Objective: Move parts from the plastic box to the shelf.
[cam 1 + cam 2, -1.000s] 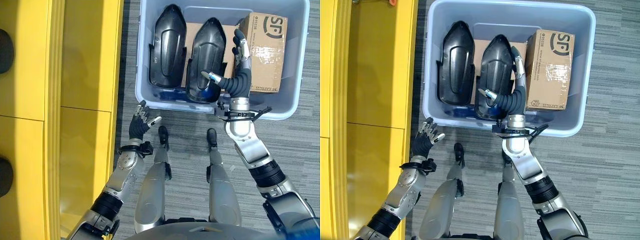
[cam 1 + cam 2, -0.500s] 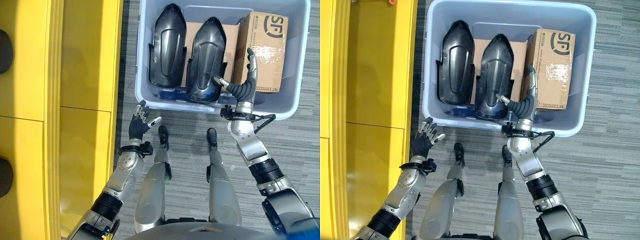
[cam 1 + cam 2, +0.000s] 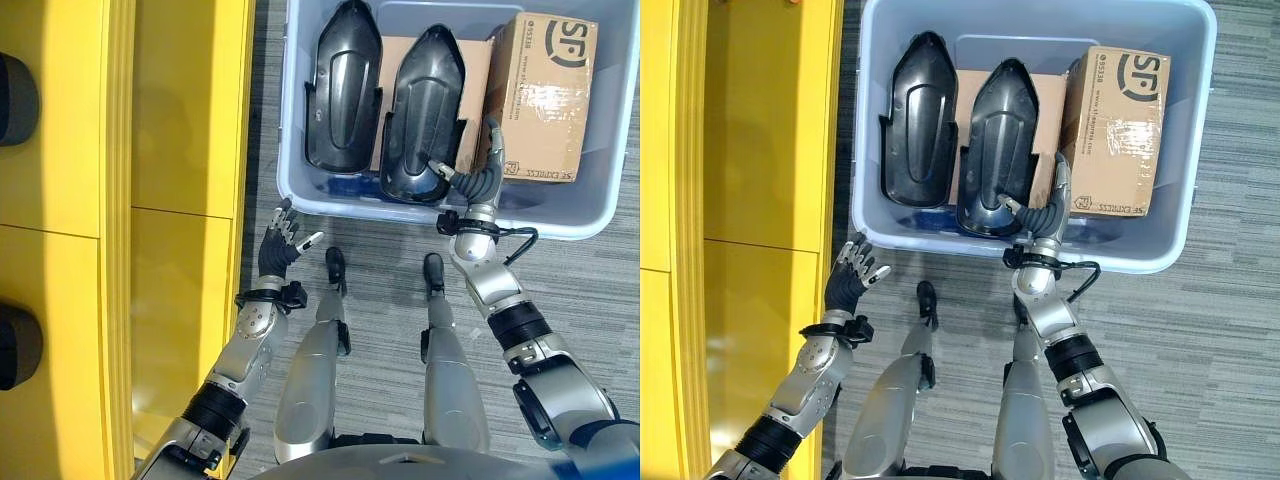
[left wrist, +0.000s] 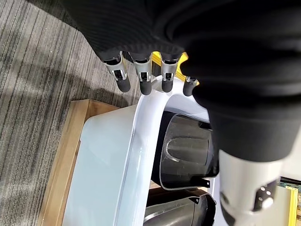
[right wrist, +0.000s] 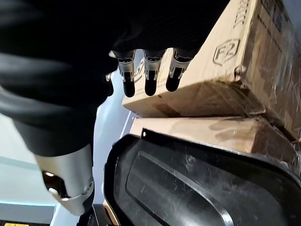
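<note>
A pale blue plastic box [image 3: 300,195] on a low wooden stand holds two black moulded parts standing side by side: a left one [image 3: 343,90] and a right one [image 3: 425,110]. A taped cardboard box [image 3: 545,95] stands at the right end, with flat cardboard [image 3: 478,70] behind the parts. My right hand [image 3: 482,178] is open at the box's front rim, between the right black part [image 5: 188,188] and the cardboard box [image 5: 225,75], holding nothing. Its fingers [image 5: 150,75] are straight. My left hand [image 3: 277,245] hangs open over the carpet by the box's front left corner.
The yellow shelf [image 3: 180,150] runs along the left side, close to the box's left wall. Grey striped carpet [image 3: 590,280] lies in front of and to the right of the box. In the left wrist view the box rim [image 4: 136,155] and a black part [image 4: 186,155] show past the fingers.
My right hand has moved down to the box's front rim, empty. The view has shifted slightly. The left hand has not moved.
</note>
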